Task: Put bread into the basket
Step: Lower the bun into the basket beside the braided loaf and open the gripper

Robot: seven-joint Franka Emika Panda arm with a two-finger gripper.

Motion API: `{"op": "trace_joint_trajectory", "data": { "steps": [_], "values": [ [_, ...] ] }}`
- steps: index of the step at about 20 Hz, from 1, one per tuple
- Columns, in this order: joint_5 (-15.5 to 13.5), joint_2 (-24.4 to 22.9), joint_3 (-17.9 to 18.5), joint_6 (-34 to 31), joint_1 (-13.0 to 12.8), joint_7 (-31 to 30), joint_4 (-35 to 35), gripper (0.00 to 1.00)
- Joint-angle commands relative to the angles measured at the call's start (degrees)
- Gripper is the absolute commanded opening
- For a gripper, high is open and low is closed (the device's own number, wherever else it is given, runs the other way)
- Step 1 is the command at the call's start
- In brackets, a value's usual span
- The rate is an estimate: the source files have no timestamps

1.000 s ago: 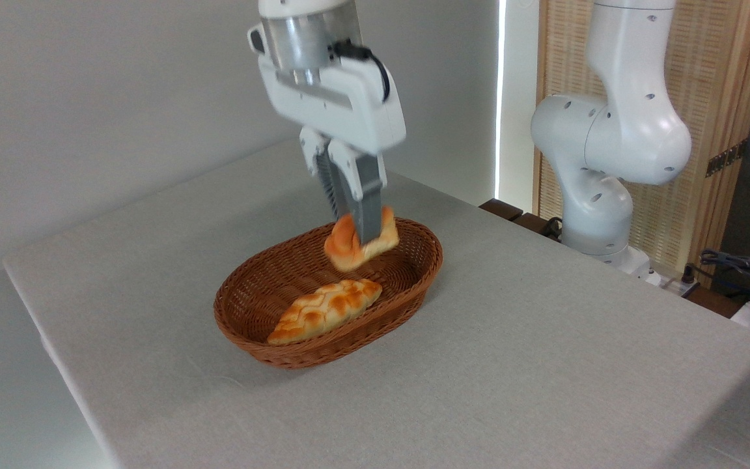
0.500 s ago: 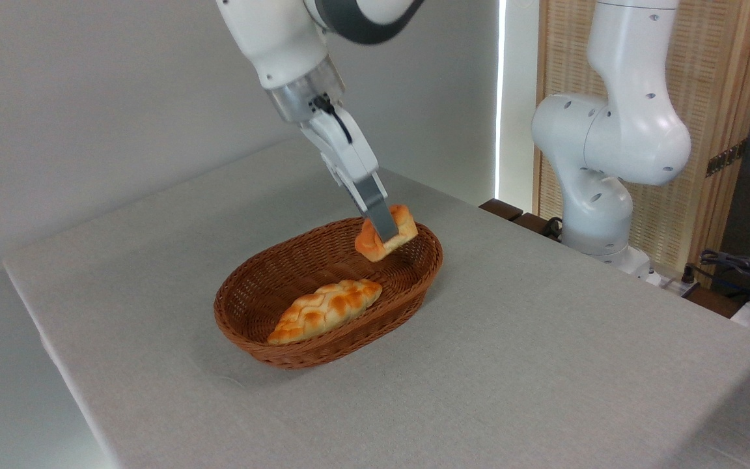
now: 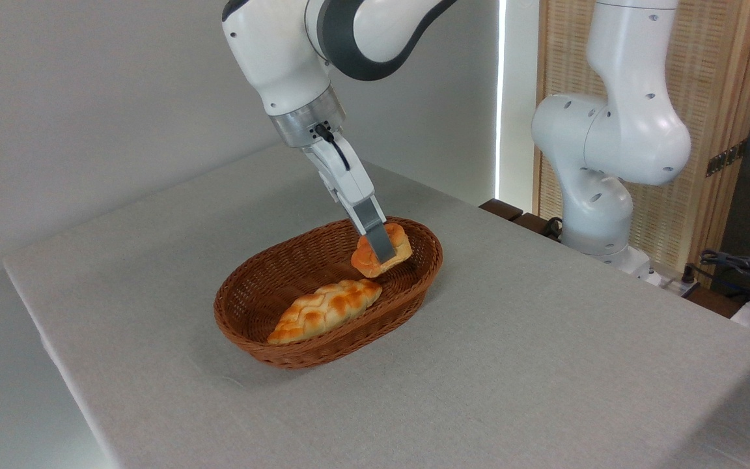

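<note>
The small round orange-golden bun point(image 3: 380, 250), being let go by the opening fingers point(image 3: 378, 242), has sunk lower into the oval brown wicker basket point(image 3: 264, 339).

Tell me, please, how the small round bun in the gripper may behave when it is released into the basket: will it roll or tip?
The bun looks rounded, so it may roll a little. Tilted between the opening fingers, it will probably tip as it lands. The basket walls and the braided loaf should stop it.
</note>
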Motion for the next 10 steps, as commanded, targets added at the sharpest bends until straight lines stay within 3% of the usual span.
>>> {"op": "trace_joint_trajectory", "data": {
  "steps": [1, 10],
  "values": [
    [-3.4, -0.1, 0.0, 0.8, 0.2, -0.7, -0.1, 1.0],
    [-3.5, -0.1, 0.1, 2.2, 0.3, -0.7, 0.1, 1.0]
  ]
}}
